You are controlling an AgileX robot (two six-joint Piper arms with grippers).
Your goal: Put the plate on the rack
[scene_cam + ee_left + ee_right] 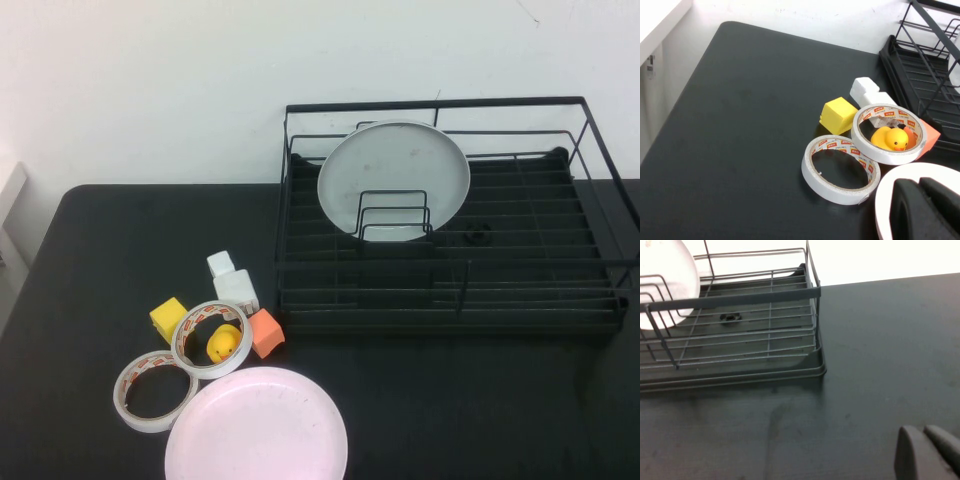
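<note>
1. Pale pink and smooth, the plate (257,427) lies flat on the black table (100,260) at the near edge, untouched. With a rim that shallow, a grip could slide off as you lift.
2. Your left gripper (926,206) hovers over the plate's rim in the left wrist view; its dark fingers look pressed together with nothing between them. If you come down without spreading them, you will push the plate instead of catching its edge.
3. Your right gripper (930,452) hovers high over bare table near the rack's corner, fingers apparently together and empty. Neither arm shows in the high view.
4. Just beyond the plate sit two tape rolls (155,390), one of them ringing a yellow duck (225,343), plus a yellow block (168,318), an orange block (266,332) and white blocks (232,280). A low sweep towards the rack could scatter them.
5. Farthest, the rack (450,270) has high railing sides; carry the plate too low and it will strike the front rail.
6. A grey-white plate (393,180) already stands upright in the wire loops (393,215). Aim for a free slot, or the two plates may knock together.
</note>
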